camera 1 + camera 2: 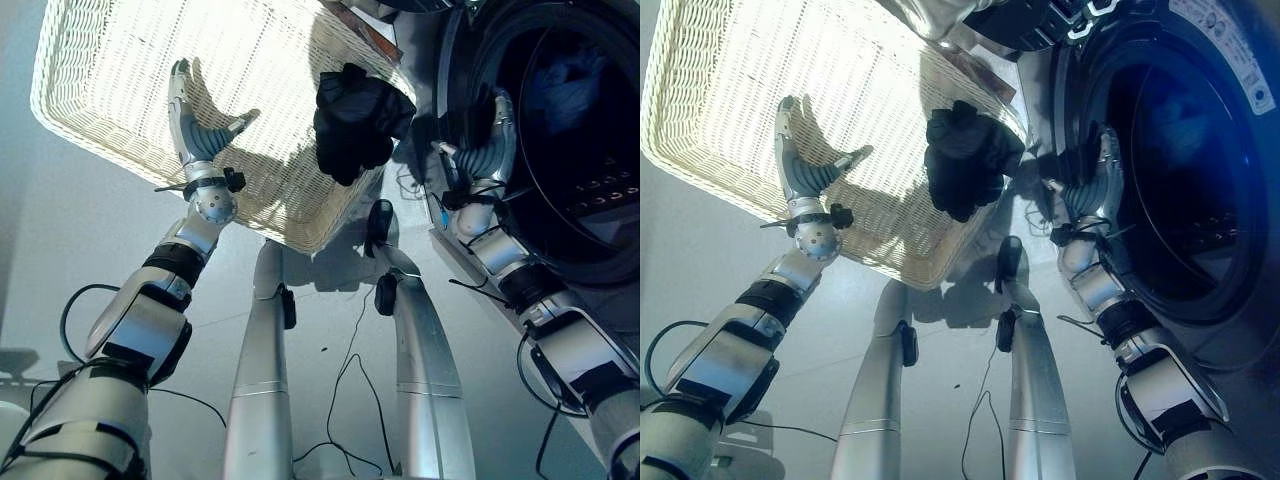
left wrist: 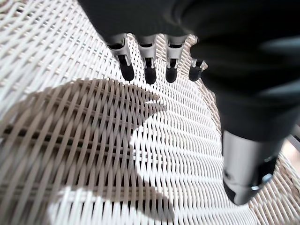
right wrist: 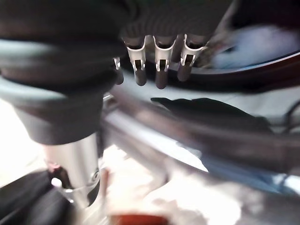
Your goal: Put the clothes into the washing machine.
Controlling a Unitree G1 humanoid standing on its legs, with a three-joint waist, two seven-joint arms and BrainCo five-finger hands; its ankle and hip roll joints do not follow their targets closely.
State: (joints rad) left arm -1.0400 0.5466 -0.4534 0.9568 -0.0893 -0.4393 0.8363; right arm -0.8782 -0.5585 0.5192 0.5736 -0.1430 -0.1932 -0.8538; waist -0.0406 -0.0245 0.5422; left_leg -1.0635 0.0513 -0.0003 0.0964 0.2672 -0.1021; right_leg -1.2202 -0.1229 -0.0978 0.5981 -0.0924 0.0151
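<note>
One crumpled black garment (image 1: 355, 120) lies on the rim of the white woven wicker basket (image 1: 120, 60), at its corner nearest the dark round opening of the front-loading washing machine (image 1: 570, 130). From the left hand (image 1: 195, 130), whose fingers are straight and hold nothing above the weave, the garment lies at about three o'clock. From the right hand (image 1: 490, 145), relaxed and empty at the door rim, it lies at nine o'clock, a little nearer. The garment has no clear long axis. I judge the right hand better placed. Some print on the machine is too small to read.
</note>
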